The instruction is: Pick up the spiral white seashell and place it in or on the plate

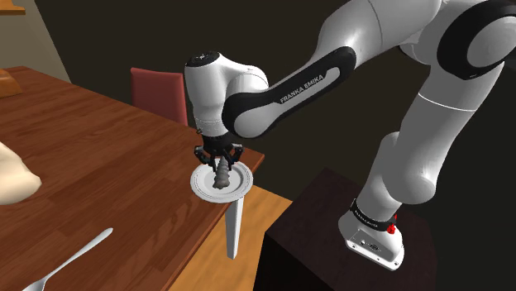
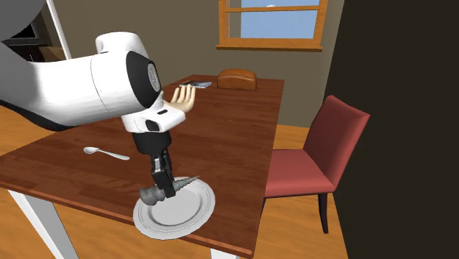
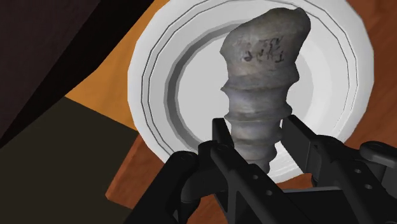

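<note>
Grey seashell (image 3: 261, 83) — ridged, tapering spiral — over the white plate (image 3: 149, 70).

This is a dining room in a home: a long brown wooden surface (image 2: 235, 132) on white legs stands on a wood floor (image 2: 290, 232), with a red padded chair (image 2: 312, 154) drawn up beside it. A wood-framed window (image 2: 272, 22) sits in the wall behind. The surface carries a loaf of bread (image 2: 237, 79), a spoon (image 2: 105, 153) and a white plate (image 2: 193, 212).

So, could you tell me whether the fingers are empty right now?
No, the fingers clasp the grey seashell between them over the white plate.
</note>
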Action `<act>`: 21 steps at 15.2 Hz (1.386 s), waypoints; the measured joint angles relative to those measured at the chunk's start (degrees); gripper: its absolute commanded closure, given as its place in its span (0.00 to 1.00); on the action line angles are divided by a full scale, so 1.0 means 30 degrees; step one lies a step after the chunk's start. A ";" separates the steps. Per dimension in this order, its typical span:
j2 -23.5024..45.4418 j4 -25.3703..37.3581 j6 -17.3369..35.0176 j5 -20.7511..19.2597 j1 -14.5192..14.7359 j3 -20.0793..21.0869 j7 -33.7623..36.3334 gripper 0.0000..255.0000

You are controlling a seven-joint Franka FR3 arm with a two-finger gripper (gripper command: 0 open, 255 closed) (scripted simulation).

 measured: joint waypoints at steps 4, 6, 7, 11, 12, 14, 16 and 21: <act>0.0540 -0.0501 0.0962 -0.0329 0.0017 0.0003 0.0366 1.00; 0.0720 -0.0678 0.1372 -0.0504 -0.0026 -0.0059 0.0483 1.00; 0.0760 -0.0675 0.1409 -0.0527 -0.0028 -0.0067 0.0498 1.00; 0.0824 -0.0697 0.1478 -0.0552 -0.0009 -0.0065 0.0529 1.00; 0.0824 -0.0706 0.1479 -0.0545 -0.0004 -0.0061 0.0525 0.00; 0.0835 -0.0719 0.1468 -0.0530 0.0008 -0.0047 0.0516 0.00; 0.0838 -0.0721 0.1463 -0.0526 0.0011 -0.0044 0.0513 0.00; 0.0140 -0.0118 0.0253 -0.0073 0.0076 0.0055 0.0217 0.00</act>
